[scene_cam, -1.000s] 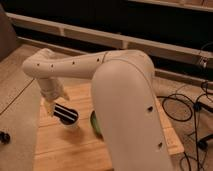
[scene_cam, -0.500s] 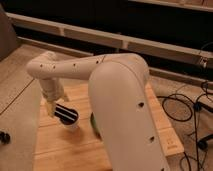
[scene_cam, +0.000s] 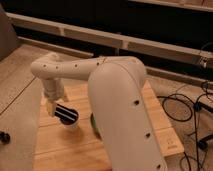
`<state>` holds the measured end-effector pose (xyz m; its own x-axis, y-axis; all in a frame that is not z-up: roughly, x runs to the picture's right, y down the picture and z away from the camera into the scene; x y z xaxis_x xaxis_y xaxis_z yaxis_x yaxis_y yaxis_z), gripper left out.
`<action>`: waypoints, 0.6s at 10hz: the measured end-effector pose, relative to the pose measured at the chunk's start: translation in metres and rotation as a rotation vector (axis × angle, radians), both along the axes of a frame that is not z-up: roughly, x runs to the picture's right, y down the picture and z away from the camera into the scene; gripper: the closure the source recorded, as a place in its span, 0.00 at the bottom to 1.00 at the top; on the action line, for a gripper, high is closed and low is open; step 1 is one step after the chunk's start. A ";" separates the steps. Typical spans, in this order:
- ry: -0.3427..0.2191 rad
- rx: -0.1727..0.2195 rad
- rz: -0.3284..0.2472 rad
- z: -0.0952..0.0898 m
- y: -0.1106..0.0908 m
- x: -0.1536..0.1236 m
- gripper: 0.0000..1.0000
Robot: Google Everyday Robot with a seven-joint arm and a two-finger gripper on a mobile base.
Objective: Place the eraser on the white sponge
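My gripper point(scene_cam: 54, 107) hangs over the left part of the wooden table point(scene_cam: 60, 145), at the end of the white arm point(scene_cam: 120, 105). It is still partly open, closing at one end of the eraser point(scene_cam: 66, 114), a flat black block with pale stripes that sticks out to the right just above the tabletop. A small pale white shape point(scene_cam: 71, 125) shows right under the eraser's far end; I cannot tell whether it is the white sponge. A sliver of the green bowl point(scene_cam: 92, 123) shows just right of the eraser, mostly hidden by the arm.
The bulky arm link covers the table's middle and right. Black cables point(scene_cam: 185, 107) lie on the floor to the right. A black caster point(scene_cam: 4, 137) sits on the floor at the left. A low wall runs behind the table.
The big arm link still covers about as much of the bowl. The gripper and eraser have stayed almost in place, drifting slightly right and down.
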<state>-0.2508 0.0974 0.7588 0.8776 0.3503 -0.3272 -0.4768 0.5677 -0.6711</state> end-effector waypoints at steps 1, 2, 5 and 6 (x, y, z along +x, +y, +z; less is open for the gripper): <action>-0.007 0.006 -0.003 0.000 -0.002 -0.003 0.64; -0.012 0.010 -0.006 -0.001 -0.004 -0.005 0.74; -0.037 0.016 0.009 -0.003 -0.005 -0.013 0.99; -0.043 0.018 0.012 -0.004 -0.006 -0.016 1.00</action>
<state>-0.2666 0.0914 0.7546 0.8863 0.3667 -0.2830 -0.4549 0.5745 -0.6805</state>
